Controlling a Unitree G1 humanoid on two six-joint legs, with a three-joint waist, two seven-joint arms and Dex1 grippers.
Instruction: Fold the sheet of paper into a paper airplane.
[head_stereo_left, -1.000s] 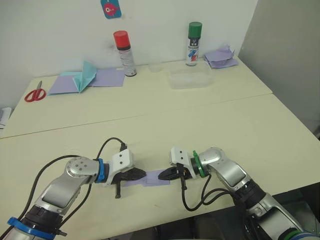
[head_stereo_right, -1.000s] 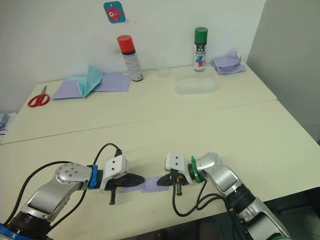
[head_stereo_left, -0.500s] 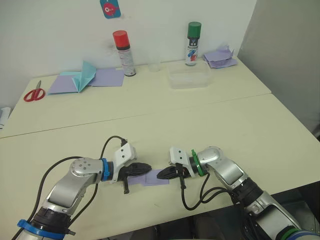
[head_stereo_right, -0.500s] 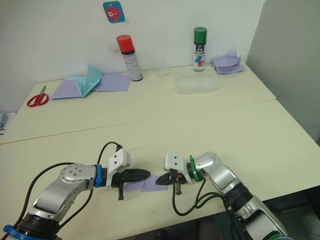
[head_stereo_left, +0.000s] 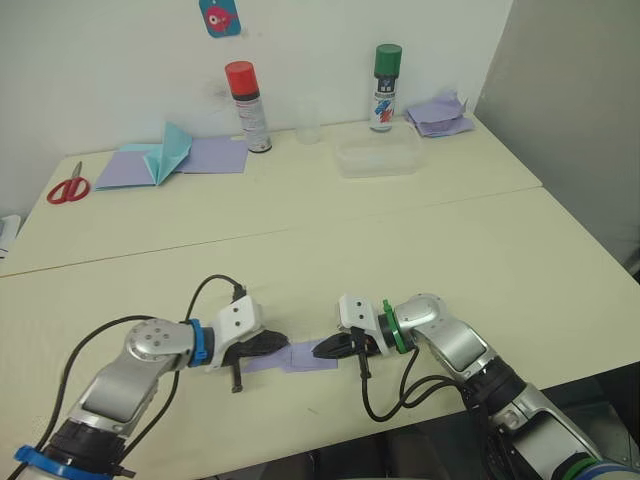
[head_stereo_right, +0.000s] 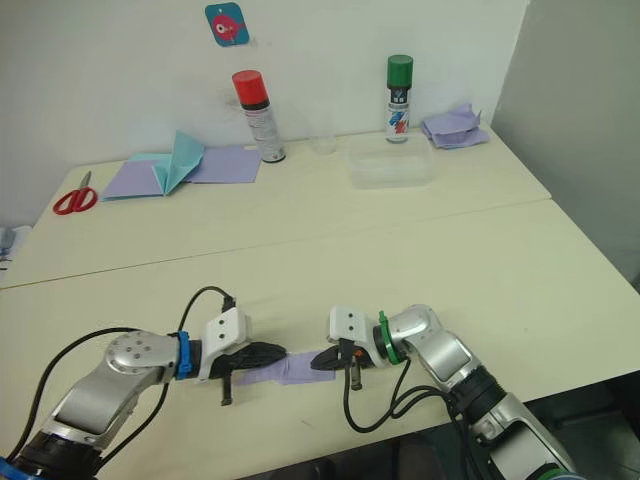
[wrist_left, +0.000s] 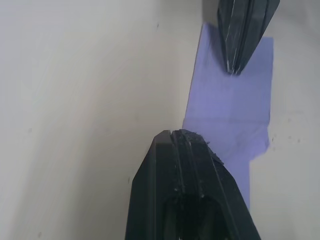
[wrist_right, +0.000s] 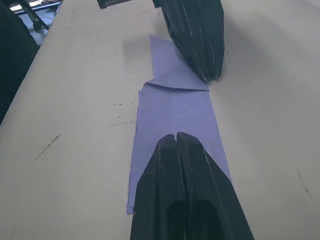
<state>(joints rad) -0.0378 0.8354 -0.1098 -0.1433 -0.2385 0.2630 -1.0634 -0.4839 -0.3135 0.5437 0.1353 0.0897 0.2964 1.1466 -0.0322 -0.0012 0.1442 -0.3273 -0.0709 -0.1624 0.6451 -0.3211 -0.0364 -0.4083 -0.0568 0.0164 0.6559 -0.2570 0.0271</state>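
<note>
Left gripper (head_stereo_left: 281, 342) and right gripper (head_stereo_left: 322, 350): I see both pinched closed, tips pressing opposite ends of the sheet of paper (head_stereo_left: 298, 357), flat near the front edge of the cream table (head_stereo_left: 420, 240). Rear, by white wall: scissors (head_stereo_left: 68, 187), teal paper shape (head_stereo_left: 170, 152), two spray cans, clear tray (head_stereo_left: 378, 158).

Scissors (head_stereo_left: 69, 187), spray cans (head_stereo_left: 245, 105), tray (head_stereo_left: 377, 158)
</note>
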